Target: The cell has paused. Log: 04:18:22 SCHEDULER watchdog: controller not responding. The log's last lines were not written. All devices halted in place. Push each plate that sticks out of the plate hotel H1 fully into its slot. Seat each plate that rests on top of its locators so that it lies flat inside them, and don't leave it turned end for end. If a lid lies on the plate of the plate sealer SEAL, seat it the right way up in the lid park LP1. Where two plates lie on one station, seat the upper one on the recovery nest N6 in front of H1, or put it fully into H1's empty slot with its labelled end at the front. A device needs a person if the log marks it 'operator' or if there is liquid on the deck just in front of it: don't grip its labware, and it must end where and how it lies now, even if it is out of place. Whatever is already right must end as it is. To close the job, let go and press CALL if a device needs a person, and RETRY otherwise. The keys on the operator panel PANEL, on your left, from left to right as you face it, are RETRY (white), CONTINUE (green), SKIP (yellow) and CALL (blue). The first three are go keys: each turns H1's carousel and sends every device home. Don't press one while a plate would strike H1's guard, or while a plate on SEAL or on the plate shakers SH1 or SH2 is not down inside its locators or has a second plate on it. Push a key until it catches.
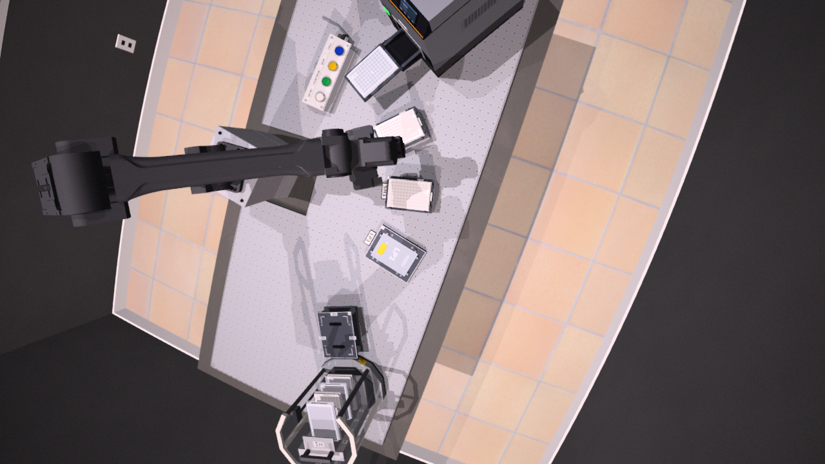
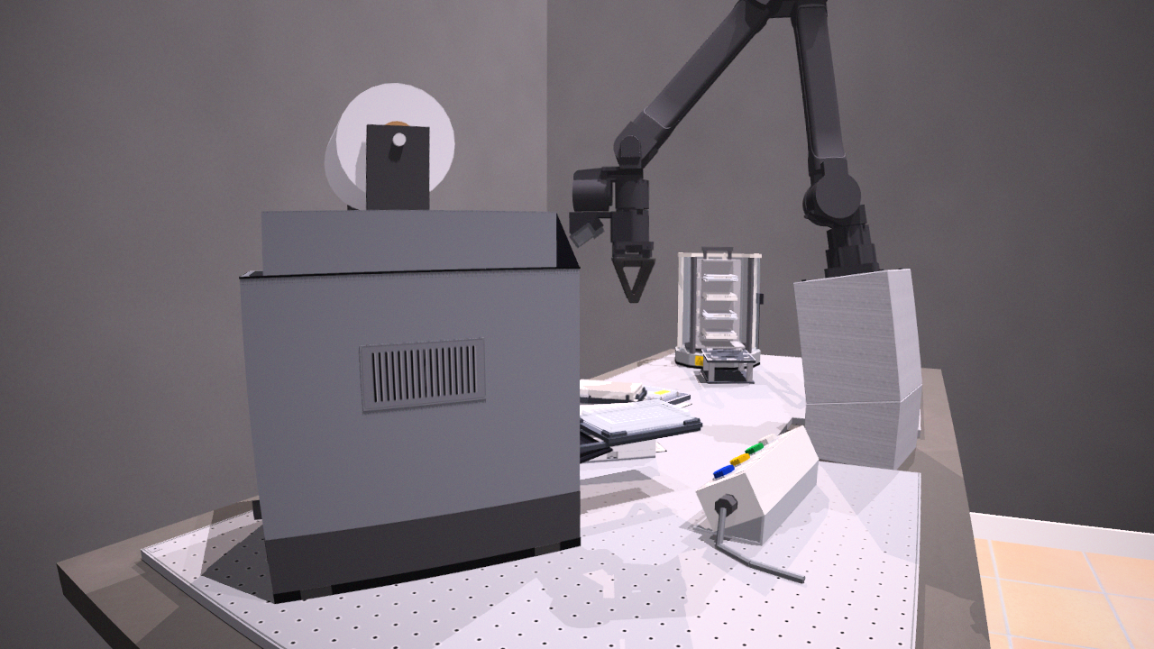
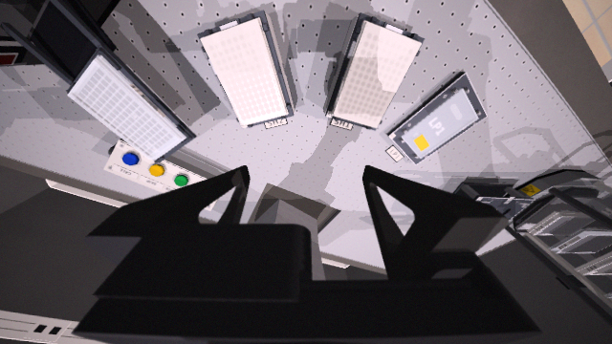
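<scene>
With its gripper (image 3: 306, 191) spread wide and empty, high above the shaker plates (image 3: 246, 72), the arm risks hitting a go key on the panel (image 1: 327, 73) at eleven o'clock instead of CALL or RETRY.

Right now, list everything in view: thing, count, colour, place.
Sealer: 1, dark grey, far end of the deck; white plate on its tray.
Operator panel: 1, white, beside the sealer; blue, yellow, green, white keys.
Shakers: 2, dark, mid-deck; one white plate each.
Lid park: 1, grey, yellow mark, past the shakers.
Recovery nest: 1, black, before the hotel.
Plate hotel: 1, clear, near end; plates inside.
Arm: 1, black, on a grey pedestal.
Tool: 1, black, open, high above the shakers.
</scene>
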Robot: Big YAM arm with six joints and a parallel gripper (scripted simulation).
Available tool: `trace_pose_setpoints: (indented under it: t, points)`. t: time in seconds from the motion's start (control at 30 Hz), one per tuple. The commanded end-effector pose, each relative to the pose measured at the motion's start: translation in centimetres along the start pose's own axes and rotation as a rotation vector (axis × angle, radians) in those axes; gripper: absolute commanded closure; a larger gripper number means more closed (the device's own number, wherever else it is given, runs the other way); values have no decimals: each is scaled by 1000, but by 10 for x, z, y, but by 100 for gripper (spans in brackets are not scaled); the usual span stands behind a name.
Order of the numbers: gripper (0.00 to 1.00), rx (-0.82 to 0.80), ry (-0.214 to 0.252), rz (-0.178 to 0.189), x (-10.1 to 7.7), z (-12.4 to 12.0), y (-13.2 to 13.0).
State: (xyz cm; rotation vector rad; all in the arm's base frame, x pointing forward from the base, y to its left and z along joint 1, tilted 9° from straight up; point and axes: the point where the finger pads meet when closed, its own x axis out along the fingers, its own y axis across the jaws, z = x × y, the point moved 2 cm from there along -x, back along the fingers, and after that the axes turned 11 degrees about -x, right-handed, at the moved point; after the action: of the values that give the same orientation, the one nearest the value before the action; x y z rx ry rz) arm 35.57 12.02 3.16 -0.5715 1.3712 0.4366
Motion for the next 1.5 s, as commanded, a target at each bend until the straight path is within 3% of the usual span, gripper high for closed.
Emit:
trace_pose_setpoints:
  t: [0.0,0.33,0.73,1.47]
  points:
    - [0,17,-31,-11,-7,7,13]
    - [0,16,-22,-7,-4,8,41]
    - [0,-393,-34,-12,-7,-2,79]
    - [0,-371,-31,-7,-6,-22,136]
